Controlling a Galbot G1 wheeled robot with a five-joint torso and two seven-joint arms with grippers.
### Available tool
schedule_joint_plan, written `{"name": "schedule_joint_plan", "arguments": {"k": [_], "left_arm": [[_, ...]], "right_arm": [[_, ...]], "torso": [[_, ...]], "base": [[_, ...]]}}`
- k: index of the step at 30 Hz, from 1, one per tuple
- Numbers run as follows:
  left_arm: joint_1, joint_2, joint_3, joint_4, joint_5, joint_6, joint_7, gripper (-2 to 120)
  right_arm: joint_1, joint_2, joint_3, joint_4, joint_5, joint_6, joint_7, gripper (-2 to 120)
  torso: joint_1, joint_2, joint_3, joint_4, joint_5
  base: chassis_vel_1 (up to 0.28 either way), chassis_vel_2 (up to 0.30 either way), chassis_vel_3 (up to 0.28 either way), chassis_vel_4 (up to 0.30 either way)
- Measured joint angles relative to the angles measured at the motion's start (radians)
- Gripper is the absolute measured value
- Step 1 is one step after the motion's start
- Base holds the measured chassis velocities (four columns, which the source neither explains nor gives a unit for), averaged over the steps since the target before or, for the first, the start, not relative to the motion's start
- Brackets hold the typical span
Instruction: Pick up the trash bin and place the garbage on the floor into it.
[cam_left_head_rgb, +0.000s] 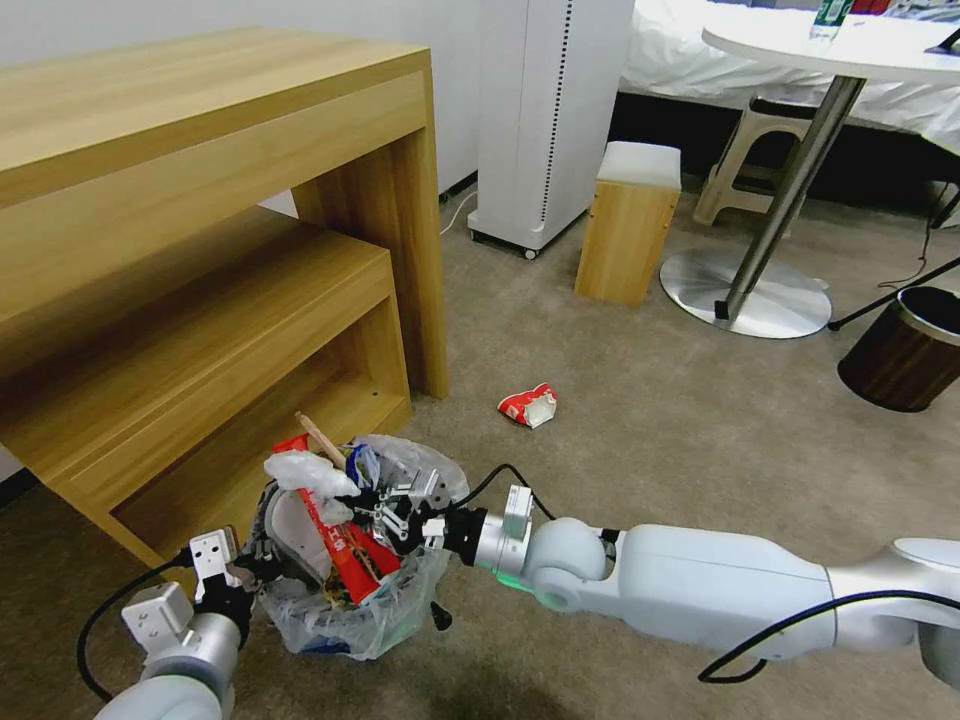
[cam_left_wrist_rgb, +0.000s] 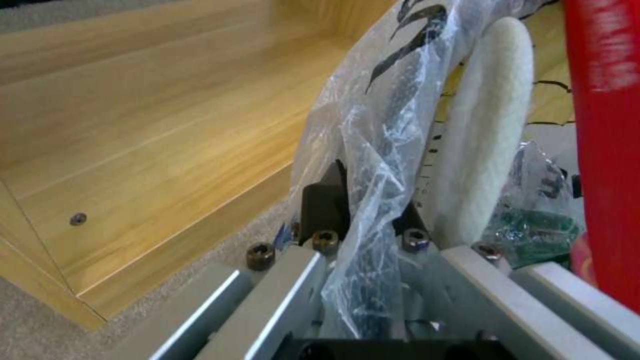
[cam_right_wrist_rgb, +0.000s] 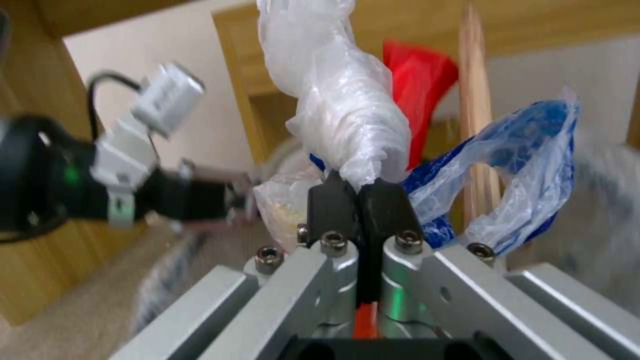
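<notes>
Both jaws pinched: left gripper (cam_left_head_rgb: 243, 572) on trash bin (cam_left_head_rgb: 350, 625) rim, right gripper (cam_right_wrist_rgb: 358, 192) on white plastic (cam_right_wrist_rgb: 343, 107).

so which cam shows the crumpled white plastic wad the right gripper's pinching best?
Right wrist view: the crumpled white plastic wad rises straight out of the shut right gripper, close and unblocked. Head view shows the wad small, above the lined black trash bin. Left wrist view shows bin liner instead.

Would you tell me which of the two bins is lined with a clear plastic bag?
The small black trash bin near the wooden shelf, stuffed with litter; the brown bin with the metallic rim has no bag.
</notes>
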Motion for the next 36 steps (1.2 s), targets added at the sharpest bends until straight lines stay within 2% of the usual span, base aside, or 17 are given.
{"name": "schedule_joint_plan", "arguments": {"k": [16,22,28,29,32,33,36], "left_arm": [[0.000,-0.005,0.008,0.004,0.000,-0.001,0.000,1],[-0.003,-0.001,0.006,0.010,-0.001,-0.001,0.001,1],[-0.013,0.000,0.008,0.029,-0.003,-0.002,0.002,1],[-0.013,0.000,0.008,0.029,-0.003,-0.002,0.002,1],[-0.015,0.000,0.008,0.034,-0.003,-0.002,0.002,1],[-0.015,0.000,0.008,0.034,-0.003,-0.002,0.002,1],[-0.011,0.000,0.008,0.032,-0.004,-0.002,0.001,1]], "right_arm": [[-0.029,0.039,-0.016,-0.099,-0.018,-0.008,0.029,0],[-0.031,0.035,-0.016,-0.069,-0.009,-0.017,0.048,2],[-0.022,0.003,-0.015,0.022,0.002,-0.025,0.062,26],[-0.022,0.003,-0.015,0.022,0.002,-0.025,0.062,26],[-0.019,-0.014,-0.009,0.053,0.002,-0.027,0.068,41],[-0.019,-0.014,-0.009,0.053,0.002,-0.027,0.068,41],[-0.023,-0.031,0.000,0.065,-0.001,-0.030,0.069,54]], "torso": [[0.000,0.000,0.000,0.0000,0.0001],[0.000,0.000,0.000,0.0000,0.0001],[0.000,0.000,0.000,0.0000,0.0001],[0.000,0.000,0.000,0.0000,0.0001],[0.000,0.000,0.000,0.0000,0.0001],[0.000,0.000,0.000,0.0000,0.0001],[0.000,0.000,0.000,0.0000,0.0001]], "base": [[0.000,0.000,0.000,0.000],[0.000,0.000,0.000,0.000],[0.000,0.000,0.000,0.000],[0.000,0.000,0.000,0.000],[0.000,0.000,0.000,0.000],[0.000,0.000,0.000,0.000],[0.000,0.000,0.000,0.000]]}}
